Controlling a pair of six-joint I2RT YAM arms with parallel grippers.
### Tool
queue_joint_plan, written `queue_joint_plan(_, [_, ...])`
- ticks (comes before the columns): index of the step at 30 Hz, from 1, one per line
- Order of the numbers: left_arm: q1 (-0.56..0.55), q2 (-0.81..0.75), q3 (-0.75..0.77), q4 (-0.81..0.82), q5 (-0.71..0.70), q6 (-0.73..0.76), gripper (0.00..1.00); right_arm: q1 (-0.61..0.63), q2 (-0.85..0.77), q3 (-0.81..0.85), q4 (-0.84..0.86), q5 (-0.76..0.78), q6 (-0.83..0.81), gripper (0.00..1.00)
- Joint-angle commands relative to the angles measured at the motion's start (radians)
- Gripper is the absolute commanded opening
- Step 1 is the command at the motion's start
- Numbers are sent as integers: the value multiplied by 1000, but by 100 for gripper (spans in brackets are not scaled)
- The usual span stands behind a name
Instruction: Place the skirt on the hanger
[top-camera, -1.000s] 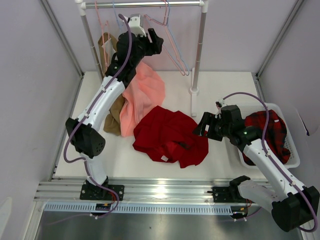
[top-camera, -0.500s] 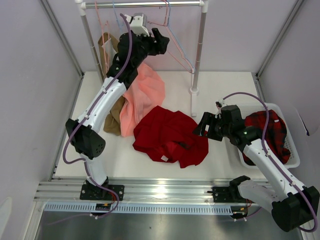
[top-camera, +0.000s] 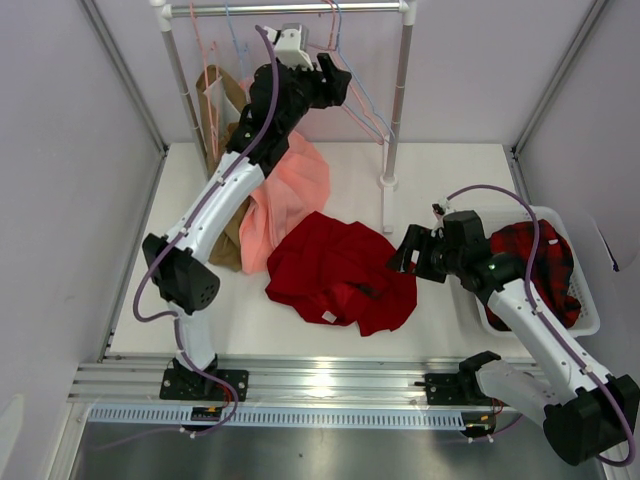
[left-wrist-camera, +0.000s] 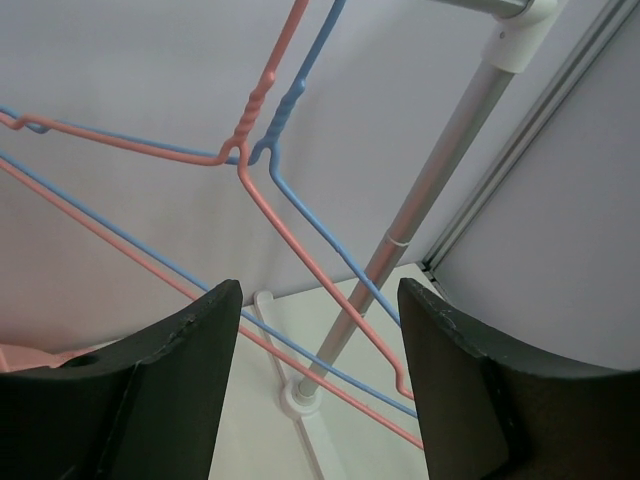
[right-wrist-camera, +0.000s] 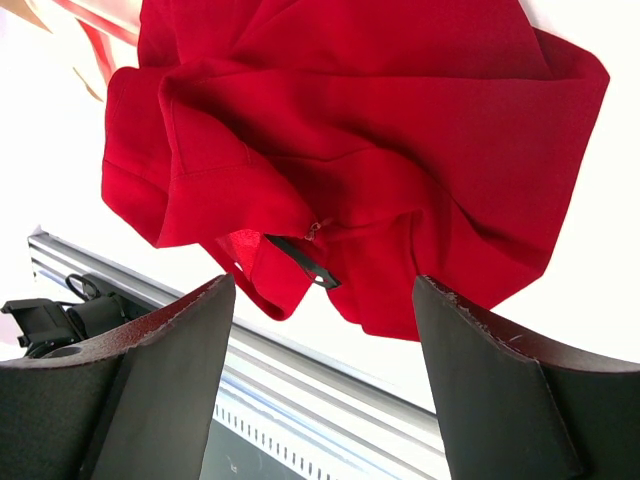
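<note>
The dark red skirt (top-camera: 340, 270) lies crumpled on the white table; it fills the top of the right wrist view (right-wrist-camera: 350, 130). My right gripper (top-camera: 405, 250) hovers at the skirt's right edge, open and empty (right-wrist-camera: 322, 285). The pale pink hanger (top-camera: 356, 118) hangs from the rail at the back, beside a light blue one. My left gripper (top-camera: 335, 80) is raised to it, open (left-wrist-camera: 318, 300). In the left wrist view the hanger's twisted neck (left-wrist-camera: 252, 105) is above the fingers and its wires run between them, farther off. Nothing is held.
A salmon-pink garment (top-camera: 290, 190) and a brown garment (top-camera: 215, 95) hang or drape at the rack's left. The rack's right pole (top-camera: 397, 100) stands just right of the hangers. A white basket (top-camera: 590, 320) with plaid cloth (top-camera: 540, 265) sits at the right. The blue hanger (left-wrist-camera: 290, 100) crosses the pink one.
My left arm has swung its gripper to the right along the rail, closer to the pink and blue hangers. The right arm and the skirt have not moved.
</note>
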Motion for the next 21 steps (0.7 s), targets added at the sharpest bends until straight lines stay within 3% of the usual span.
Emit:
queue_joint_plan(1, [-12,14,31,0,-57,-1,69,-7,-25,-8,-3,-10,-20,78])
queue_joint_plan(21, [-14,48,46,-24,-56,7,60,-19,-36,-25,-2,-19,-25,78])
